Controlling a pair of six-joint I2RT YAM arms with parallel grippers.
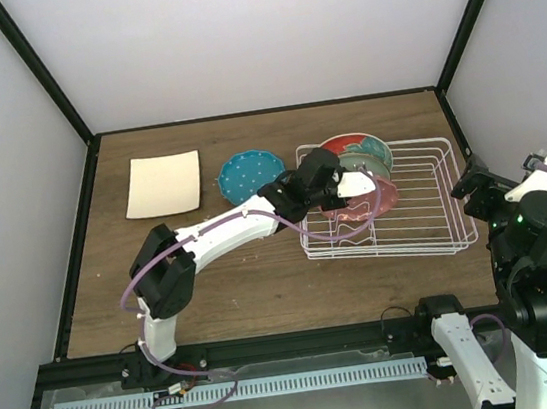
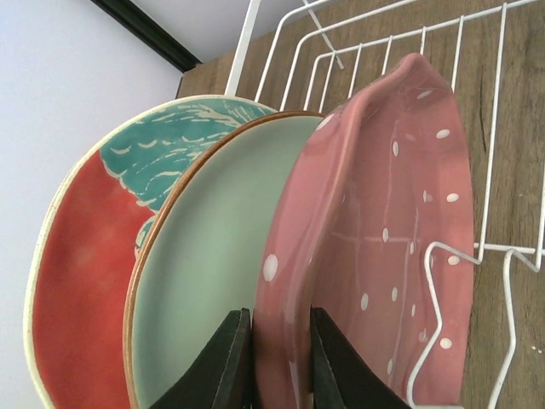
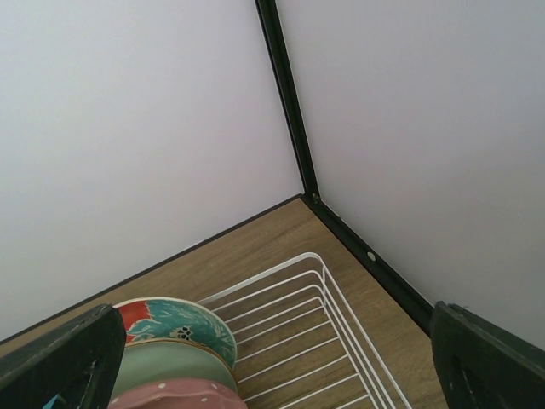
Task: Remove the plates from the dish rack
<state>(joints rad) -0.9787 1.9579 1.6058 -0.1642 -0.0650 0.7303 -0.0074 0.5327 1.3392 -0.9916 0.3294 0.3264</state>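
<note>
The top view looks down from above and behind the two arm bases and takes in the whole surface (image 1: pixel 263 276) up to the back wall. The left wrist view is very near, looking along its own jaws at the rims of three upright plates, which fill most of it. The right wrist view is farther off, tilted up over the dish rack (image 3: pixel 255 278) toward the far right wall corner. All three share the rack with the red-and-teal plate (image 2: pixel 85 256), the mint green plate (image 2: pixel 204 256) and the pink dotted plate (image 2: pixel 383 213).
</note>
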